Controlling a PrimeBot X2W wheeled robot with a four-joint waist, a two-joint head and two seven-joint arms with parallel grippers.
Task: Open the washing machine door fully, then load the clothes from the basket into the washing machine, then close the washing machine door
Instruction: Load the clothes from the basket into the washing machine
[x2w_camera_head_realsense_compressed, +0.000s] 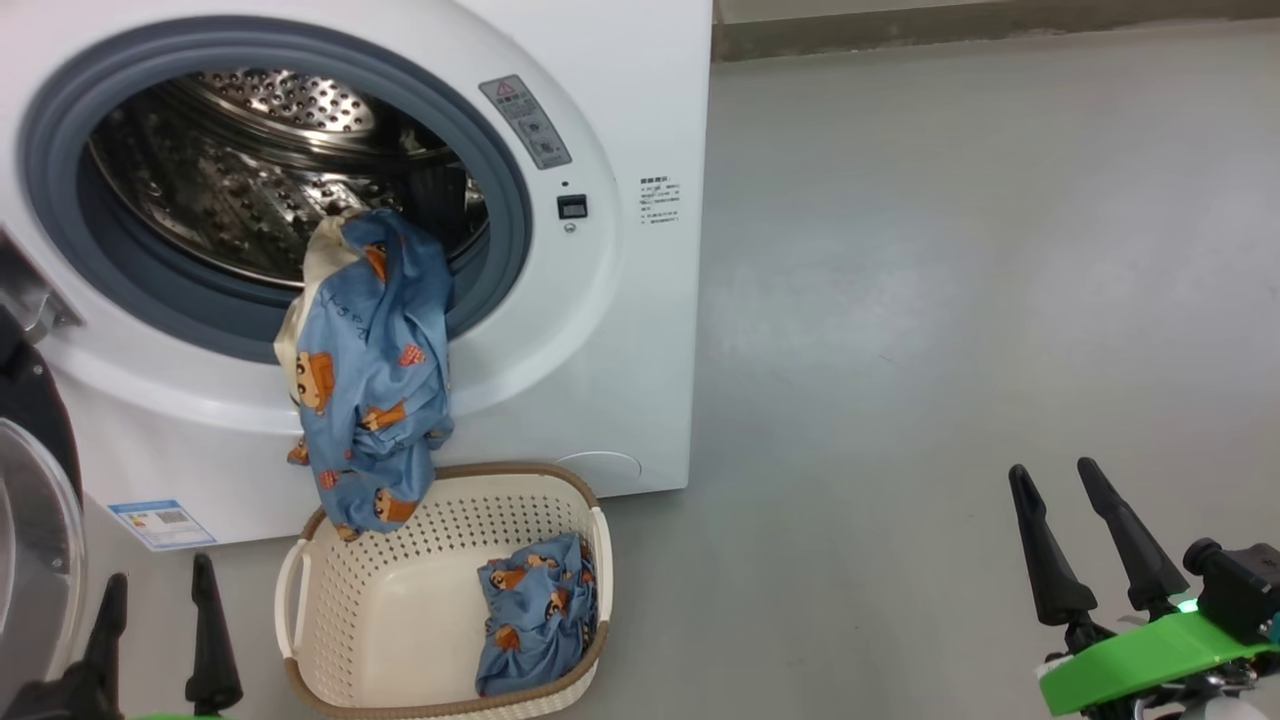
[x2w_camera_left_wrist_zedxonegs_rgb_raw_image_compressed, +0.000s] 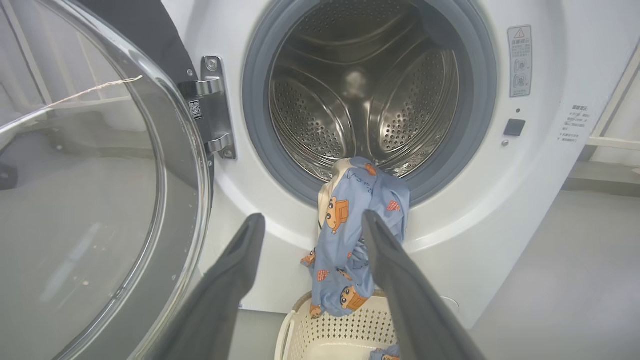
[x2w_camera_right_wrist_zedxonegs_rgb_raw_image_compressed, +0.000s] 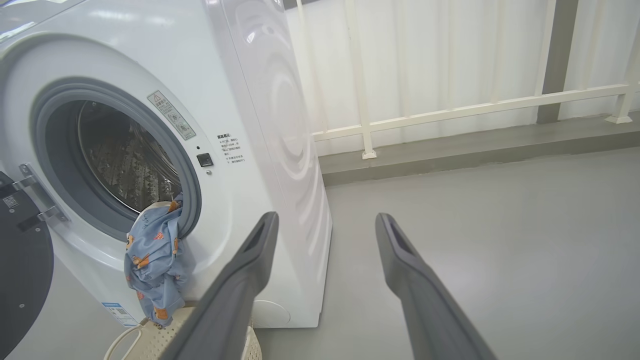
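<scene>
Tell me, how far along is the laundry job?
Done: the washing machine door stands open. Now: one blue garment hangs half out of the washing machine. Left: pushing it in, loading the blue piece lying in the basket, closing the door.

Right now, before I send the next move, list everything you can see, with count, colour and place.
washing machine: one, white, steel drum, grey gasket; upper left of head view
door: one, black rim, clear glass; swung open at head view's left edge
draped garment: one, light blue with orange-brown print; hanging out over the gasket, lower end at the basket's rim
basket: one, cream, brown rim; on the floor before the machine
loose garment: one, same blue print; inside the basket, right side
label sticker: one, blue; machine's lower front
floor: grey
railing: white, beyond the machine
left gripper: open, empty, lower left
right gripper: open, empty, lower right
</scene>
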